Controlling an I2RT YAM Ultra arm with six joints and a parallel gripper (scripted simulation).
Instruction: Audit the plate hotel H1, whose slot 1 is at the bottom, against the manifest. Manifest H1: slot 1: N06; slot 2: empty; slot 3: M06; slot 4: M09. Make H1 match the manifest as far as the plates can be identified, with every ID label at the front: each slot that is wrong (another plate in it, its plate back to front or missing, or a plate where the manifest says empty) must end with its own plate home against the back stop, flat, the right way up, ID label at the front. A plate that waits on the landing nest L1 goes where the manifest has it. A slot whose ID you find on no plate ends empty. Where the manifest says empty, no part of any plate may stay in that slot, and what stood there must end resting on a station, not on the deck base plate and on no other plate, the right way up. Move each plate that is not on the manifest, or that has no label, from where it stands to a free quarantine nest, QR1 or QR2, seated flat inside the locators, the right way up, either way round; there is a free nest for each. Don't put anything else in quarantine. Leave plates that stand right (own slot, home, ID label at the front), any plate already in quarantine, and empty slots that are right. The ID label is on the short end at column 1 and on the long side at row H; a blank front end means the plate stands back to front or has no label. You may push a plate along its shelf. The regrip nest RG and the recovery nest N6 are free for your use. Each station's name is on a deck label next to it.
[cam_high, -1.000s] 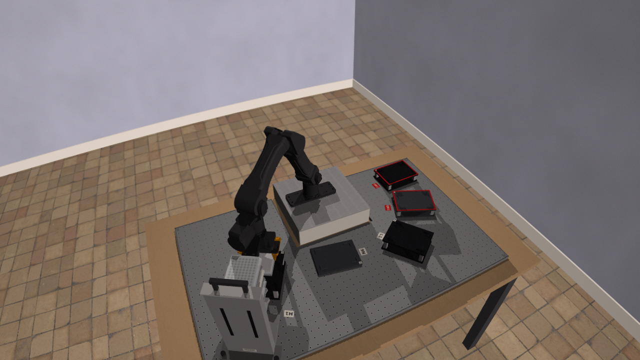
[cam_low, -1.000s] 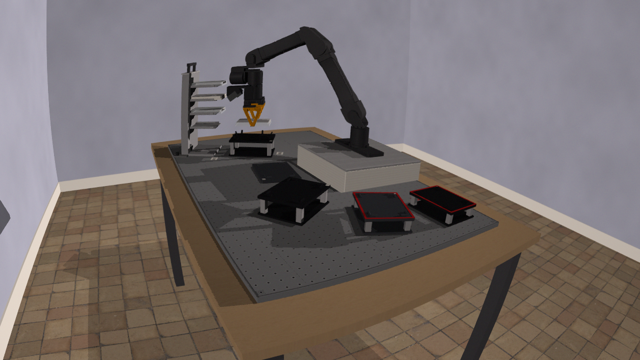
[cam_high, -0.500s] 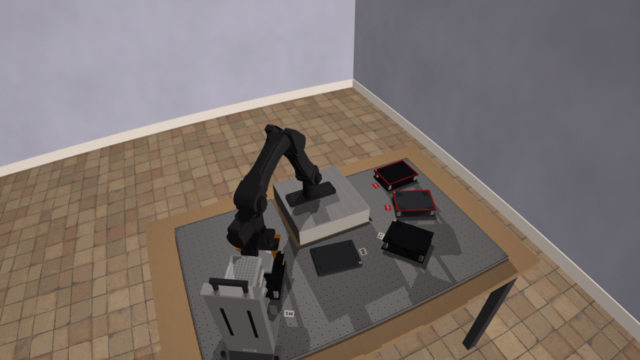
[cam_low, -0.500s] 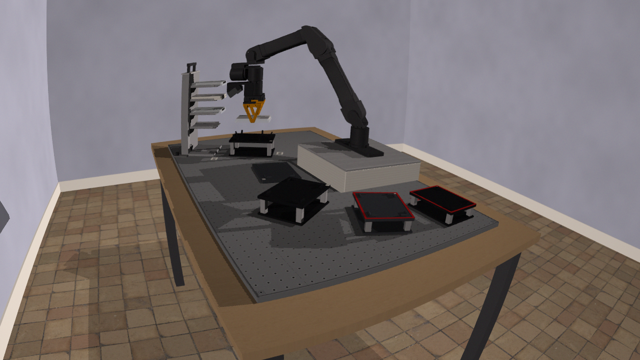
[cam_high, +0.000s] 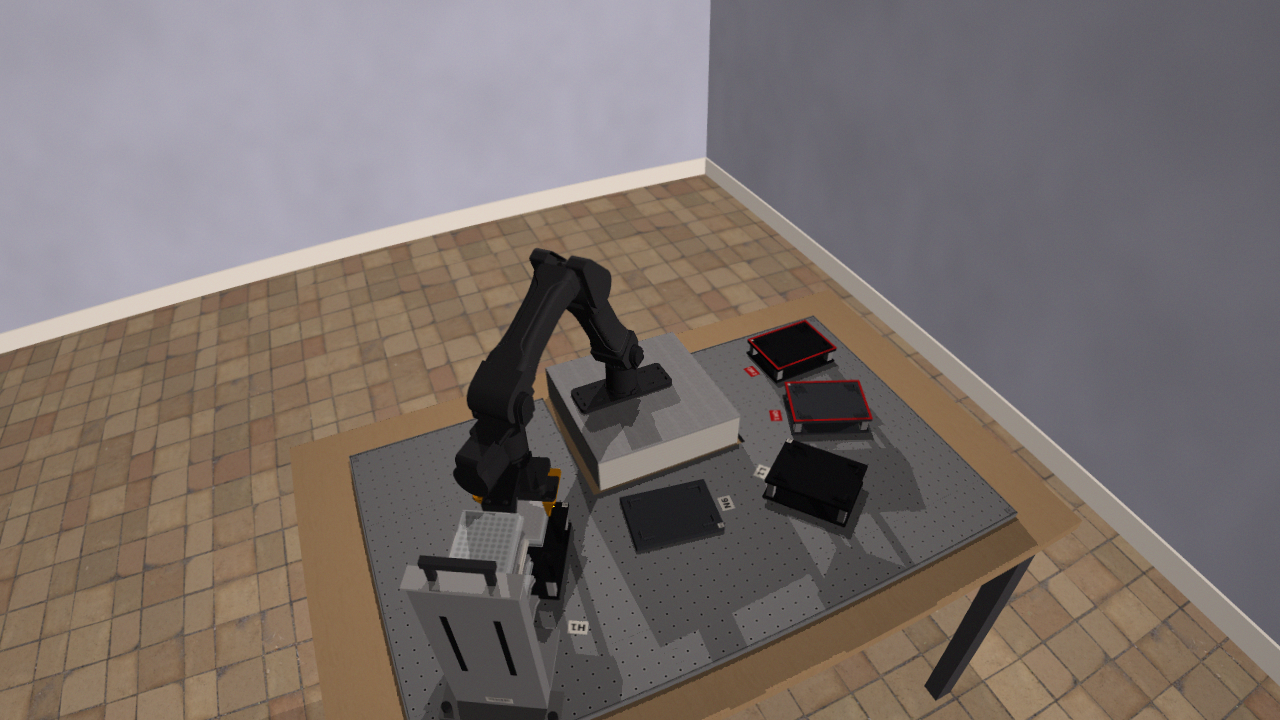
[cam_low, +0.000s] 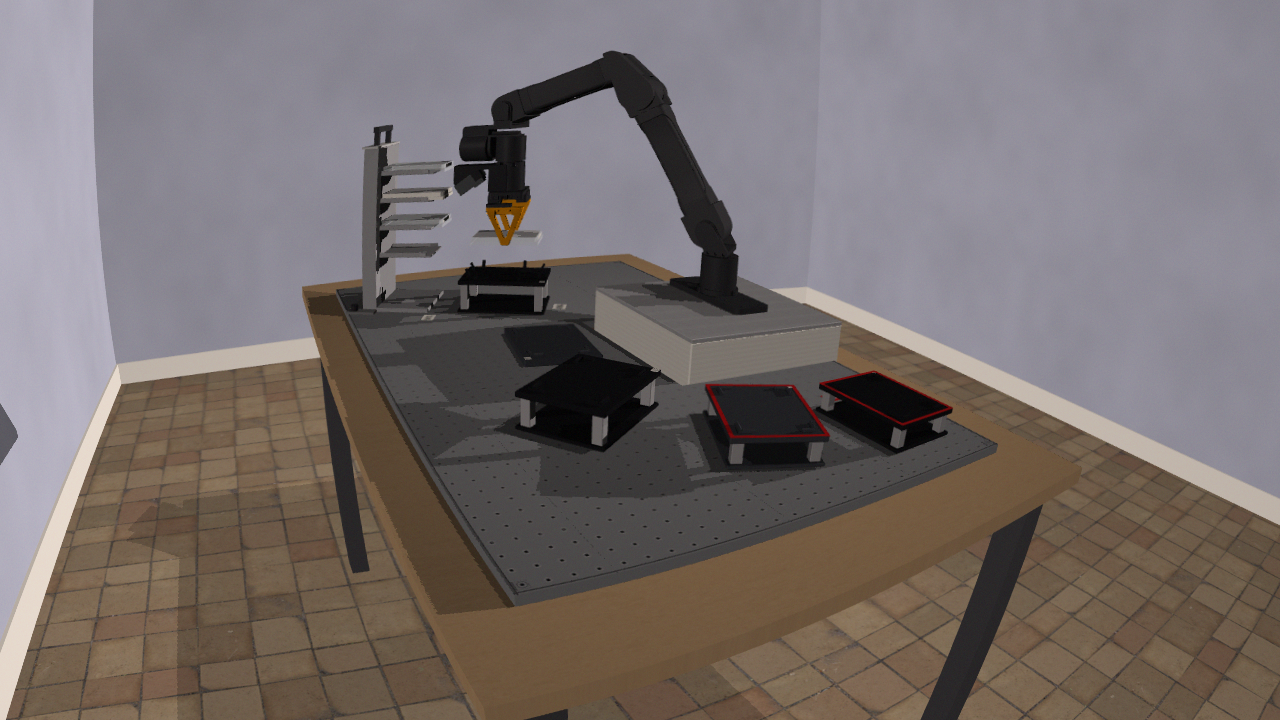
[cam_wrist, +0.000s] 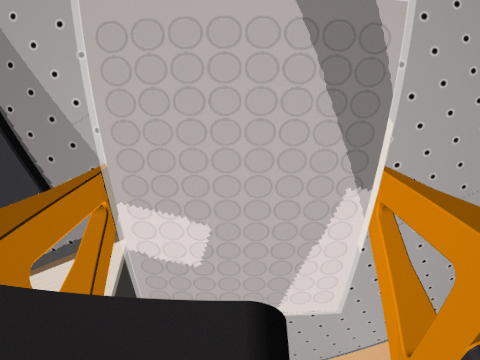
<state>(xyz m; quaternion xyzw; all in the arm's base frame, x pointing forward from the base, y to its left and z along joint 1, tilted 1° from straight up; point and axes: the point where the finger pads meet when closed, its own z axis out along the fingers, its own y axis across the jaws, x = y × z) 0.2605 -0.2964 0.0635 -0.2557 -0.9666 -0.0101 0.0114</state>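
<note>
Looking down from the wrist view, the plate (cam_wrist: 240, 134) fills most of the frame, long axis running 12 to 6, with its near end cut off behind the black gripper body at 6, so I can't read any ID label on it from any view. The gripper (cam_low: 506, 234) has its orange fingers spread wide across the plate's short width, clamped on its two long sides, so it's gripping the plate and carrying it. In the exterior view the plate hangs flat in the air, just above the black nest (cam_low: 503, 284) and at 3 o'clock from the hotel (cam_low: 370, 223), level with its lowest shelves. The hotel's shelves show only edge-on there, so what sits in each slot is hard to tell. From the top view the hotel's back panel hides its lower slots, and the arm (cam_high: 519, 376) covers most of the gripper. Two red-rimmed nests (cam_high: 791, 347) sit close together at the deck's far corner.
</note>
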